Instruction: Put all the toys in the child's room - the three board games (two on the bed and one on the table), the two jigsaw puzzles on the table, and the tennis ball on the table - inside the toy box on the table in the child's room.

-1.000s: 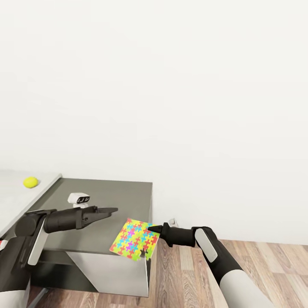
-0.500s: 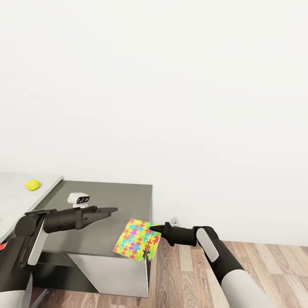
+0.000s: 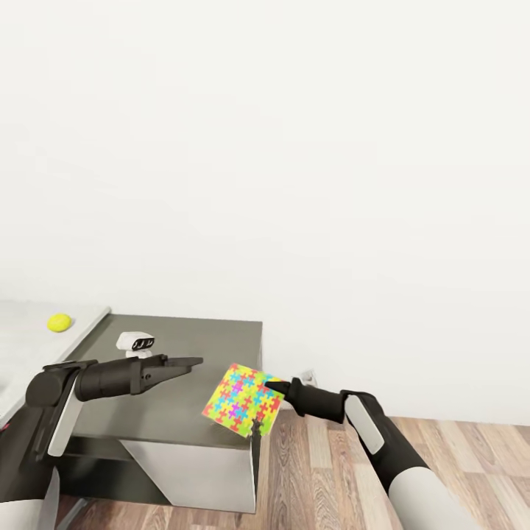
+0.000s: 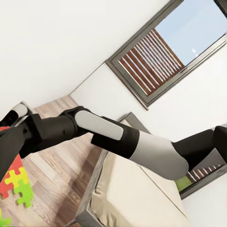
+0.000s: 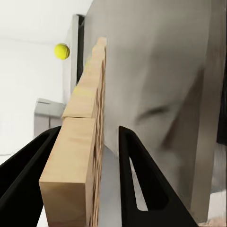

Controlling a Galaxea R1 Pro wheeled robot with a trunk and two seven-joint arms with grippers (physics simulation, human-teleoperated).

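Note:
My right gripper (image 3: 271, 386) is shut on the edge of a jigsaw puzzle (image 3: 243, 399), a thin square of coloured interlocking pieces. It holds the puzzle tilted over the right front corner of a dark grey cabinet top (image 3: 191, 335). In the right wrist view the puzzle (image 5: 80, 142) shows edge-on as a tan slab between the two black fingers. The tennis ball (image 3: 59, 322) lies on the white table top (image 3: 29, 342) at the far left, and it shows small in the right wrist view (image 5: 61, 51). My left gripper (image 3: 193, 363) hovers over the cabinet, open and holding nothing. The toy box and board games are out of view.
A white wall rises right behind the cabinet and table. Wood plank floor (image 3: 442, 449) lies to the right of the cabinet. The left wrist view looks past my right arm (image 4: 109, 137) to the cream bed (image 4: 132, 198) and a window (image 4: 165, 52).
My right gripper has lifted the puzzle a little up and to the right. The view has shifted slightly. The left arm holds its pose.

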